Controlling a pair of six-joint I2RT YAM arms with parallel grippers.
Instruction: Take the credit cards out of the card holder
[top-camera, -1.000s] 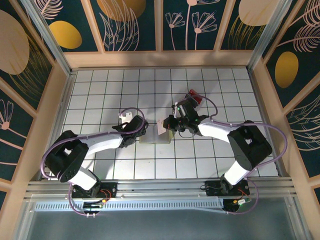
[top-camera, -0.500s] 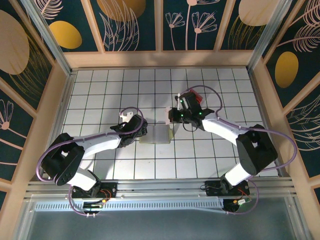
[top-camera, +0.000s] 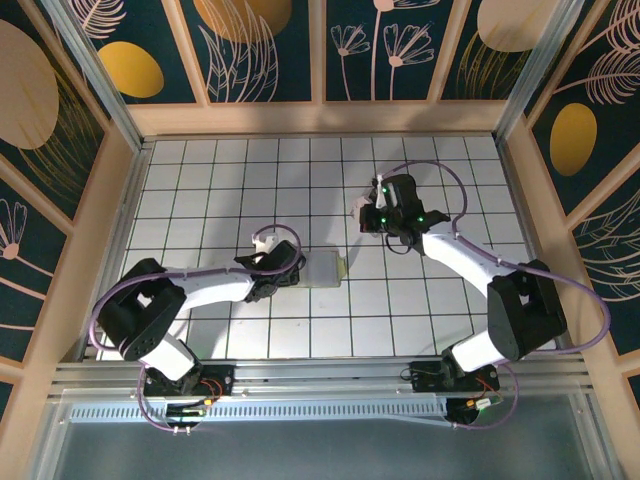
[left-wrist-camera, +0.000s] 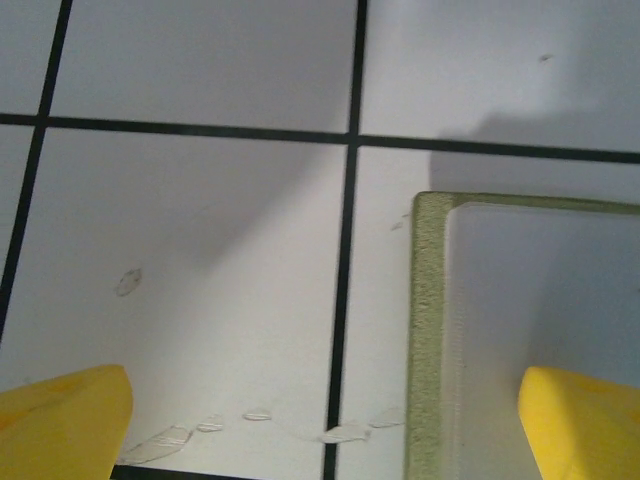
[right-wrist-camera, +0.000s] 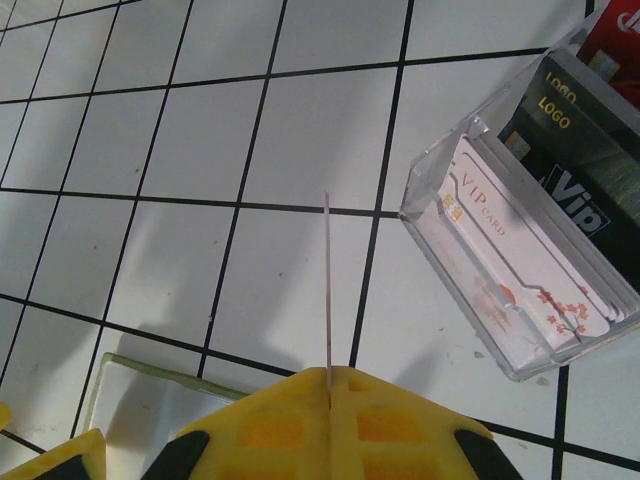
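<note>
White tiled table (top-camera: 200, 180) with black grid lines, nothing fancy. Clear plastic tray (right-wrist-camera: 435, 195) sitting on it at an angle. Few little droplet-looking smudges (left-wrist-camera: 210, 425) on one tile. Light wood frame (top-camera: 320, 118) around it all, dark teal wall panels (top-camera: 260, 50) with gold blobs and pale flower doodles. Metal rail (top-camera: 320, 375) along the near edge.

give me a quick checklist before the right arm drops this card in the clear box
1. right gripper shut on the card: ok
2. card over the clear card box: not ok, the box sits off to one side
3. room in the box beside the VIP cards: cannot tell
4. left gripper open, straddling the card holder edge: ok
5. more cards inside the card holder: cannot tell
</note>
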